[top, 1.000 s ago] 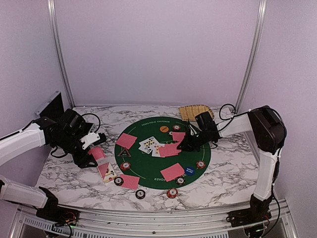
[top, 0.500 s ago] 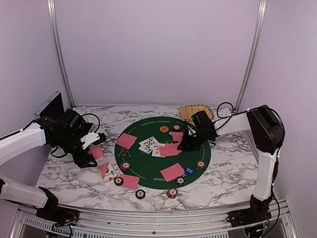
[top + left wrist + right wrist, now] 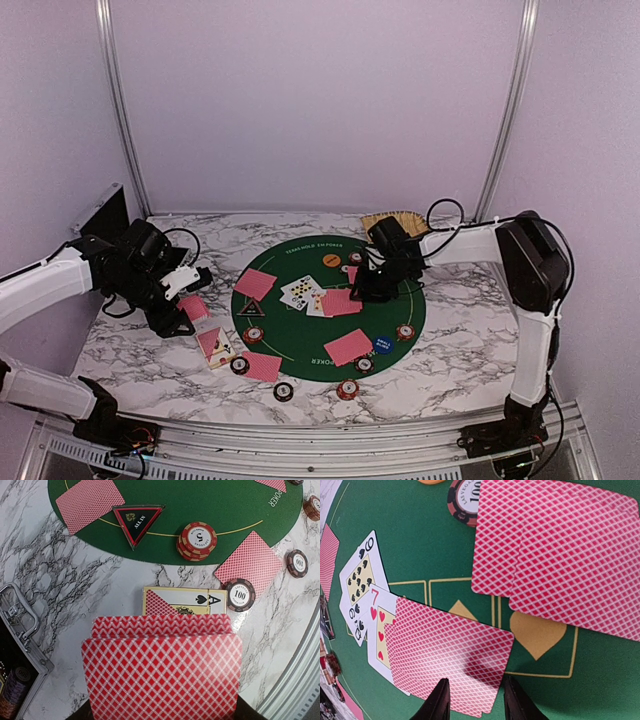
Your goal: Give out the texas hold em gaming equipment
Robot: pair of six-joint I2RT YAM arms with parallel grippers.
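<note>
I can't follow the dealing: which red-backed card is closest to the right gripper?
The card overlapping the seven of hearts, just ahead of the open right gripper. The other red-backed pair lies further off, beside a chip.

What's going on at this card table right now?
A poker setup is being laid out. The left gripper holds a deck of red-backed cards above the marble table, beside the green mat. The right gripper hovers open over face-down cards at the mat's middle, next to face-up cards. Chips sit around the mat.
</note>
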